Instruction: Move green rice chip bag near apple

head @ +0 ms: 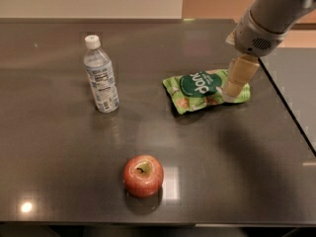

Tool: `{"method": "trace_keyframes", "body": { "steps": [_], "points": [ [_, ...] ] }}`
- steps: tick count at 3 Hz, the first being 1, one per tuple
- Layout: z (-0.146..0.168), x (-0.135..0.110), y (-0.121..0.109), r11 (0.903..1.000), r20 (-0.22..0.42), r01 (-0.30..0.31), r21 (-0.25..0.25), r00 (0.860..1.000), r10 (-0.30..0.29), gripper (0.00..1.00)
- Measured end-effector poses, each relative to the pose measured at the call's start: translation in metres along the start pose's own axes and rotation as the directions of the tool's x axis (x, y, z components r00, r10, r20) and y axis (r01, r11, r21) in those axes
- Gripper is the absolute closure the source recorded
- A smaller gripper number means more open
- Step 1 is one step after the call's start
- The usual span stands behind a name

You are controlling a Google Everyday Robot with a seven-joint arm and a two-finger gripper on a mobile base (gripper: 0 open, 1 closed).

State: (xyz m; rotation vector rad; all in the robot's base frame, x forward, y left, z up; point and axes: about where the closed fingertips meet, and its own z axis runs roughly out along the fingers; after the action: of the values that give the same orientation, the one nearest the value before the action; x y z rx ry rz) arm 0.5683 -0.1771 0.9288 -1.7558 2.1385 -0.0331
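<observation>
The green rice chip bag lies flat on the dark table, right of centre, with its dark green round logo facing up. The apple sits near the table's front edge, well apart from the bag, red with a yellowish top and stem. My gripper reaches down from the upper right, its cream fingers over the bag's right end and still well above it.
A clear plastic water bottle with a white cap stands upright at the left, behind the apple. The dark table has its right edge just past the bag, with a lower dark surface beyond it.
</observation>
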Motion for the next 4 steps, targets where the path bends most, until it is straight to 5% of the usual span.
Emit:
{"method": "trace_keyframes", "body": {
  "steps": [4],
  "points": [
    [0.065,0.006,-0.015,0.9969,-0.032,0.026,-0.074,0.999,-0.029,0.00]
  ]
}}
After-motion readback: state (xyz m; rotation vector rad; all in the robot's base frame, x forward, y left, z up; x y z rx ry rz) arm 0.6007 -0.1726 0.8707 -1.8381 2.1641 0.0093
